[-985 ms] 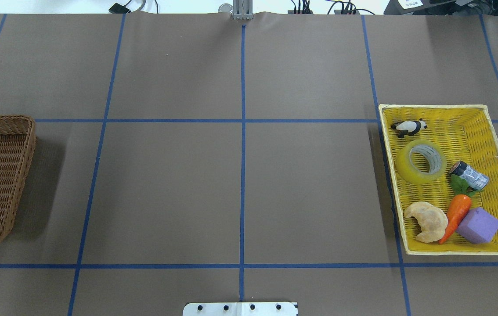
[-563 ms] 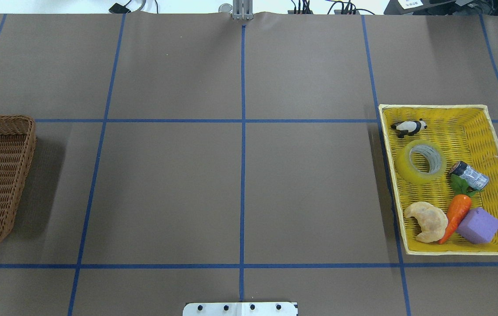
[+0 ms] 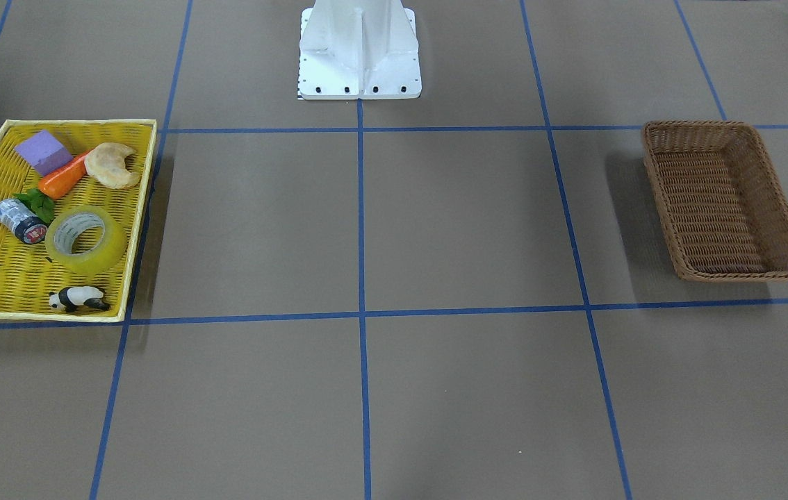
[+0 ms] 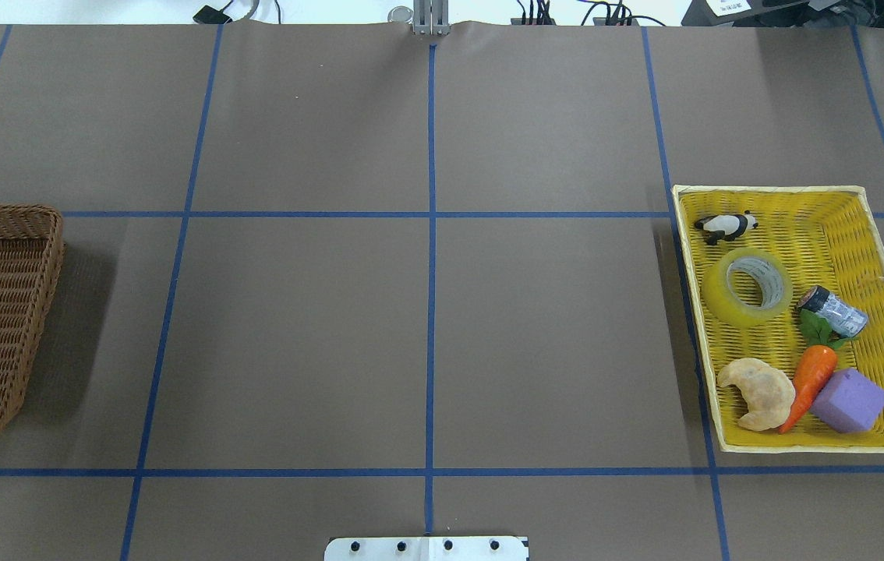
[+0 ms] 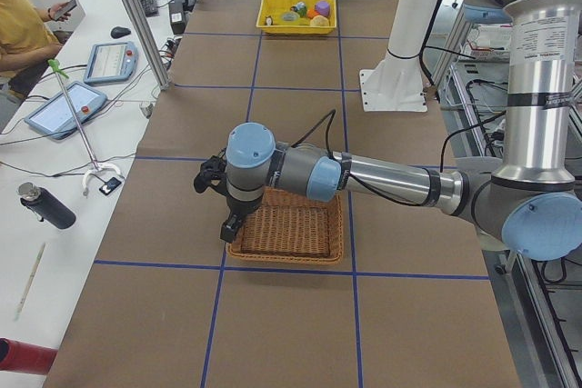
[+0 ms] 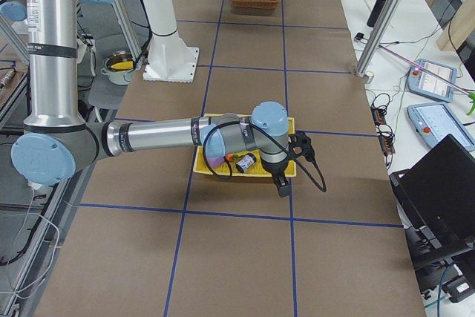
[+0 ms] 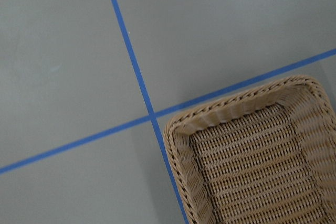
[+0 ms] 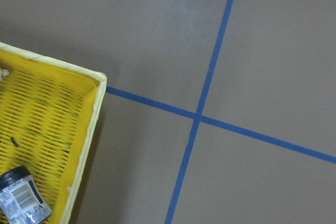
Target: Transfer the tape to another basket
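The tape (image 4: 716,294) is a yellow translucent roll with a white core. It lies flat in the yellow tray (image 4: 769,189) at the table's right, and also shows in the front view (image 3: 106,248). The brown wicker basket (image 4: 52,257) stands empty at the far left, and shows in the front view (image 3: 661,194) and the left wrist view (image 7: 252,171). My left gripper (image 5: 231,227) hangs over the basket's outer end. My right gripper (image 6: 281,183) hangs by the tray's outer edge. Both show only in the side views, so I cannot tell whether they are open or shut.
The tray also holds a panda figure (image 4: 726,226), a silver-blue cylinder (image 4: 832,312), a carrot (image 4: 810,383), a croissant (image 4: 758,393) and a purple block (image 4: 849,400). The robot's white base (image 3: 359,52) stands mid-table. An operator (image 5: 23,20) sits beside the table.
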`<action>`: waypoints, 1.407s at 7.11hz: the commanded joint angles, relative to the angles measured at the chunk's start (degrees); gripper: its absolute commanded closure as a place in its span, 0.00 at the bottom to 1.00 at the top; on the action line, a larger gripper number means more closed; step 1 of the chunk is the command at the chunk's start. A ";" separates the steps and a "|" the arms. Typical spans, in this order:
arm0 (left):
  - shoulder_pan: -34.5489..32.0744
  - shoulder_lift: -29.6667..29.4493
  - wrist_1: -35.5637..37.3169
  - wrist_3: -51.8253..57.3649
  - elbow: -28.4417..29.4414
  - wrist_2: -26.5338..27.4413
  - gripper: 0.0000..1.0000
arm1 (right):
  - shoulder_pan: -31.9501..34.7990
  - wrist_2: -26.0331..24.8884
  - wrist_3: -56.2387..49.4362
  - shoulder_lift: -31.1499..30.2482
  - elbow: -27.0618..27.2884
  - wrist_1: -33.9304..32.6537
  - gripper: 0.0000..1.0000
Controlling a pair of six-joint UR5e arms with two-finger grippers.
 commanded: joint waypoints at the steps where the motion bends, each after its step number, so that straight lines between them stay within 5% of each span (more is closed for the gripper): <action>1: 0.06 -0.19 -1.76 -0.28 0.00 -1.21 0.01 | -2.23 2.88 1.46 0.70 0.47 3.56 0.00; 5: 0.14 0.34 -6.60 -0.36 1.66 -1.21 0.01 | -22.33 0.10 12.87 3.25 0.21 13.42 0.00; 10: 0.14 0.34 -6.60 -0.36 1.75 -1.21 0.01 | -31.77 -5.54 13.69 8.43 -6.88 13.34 0.00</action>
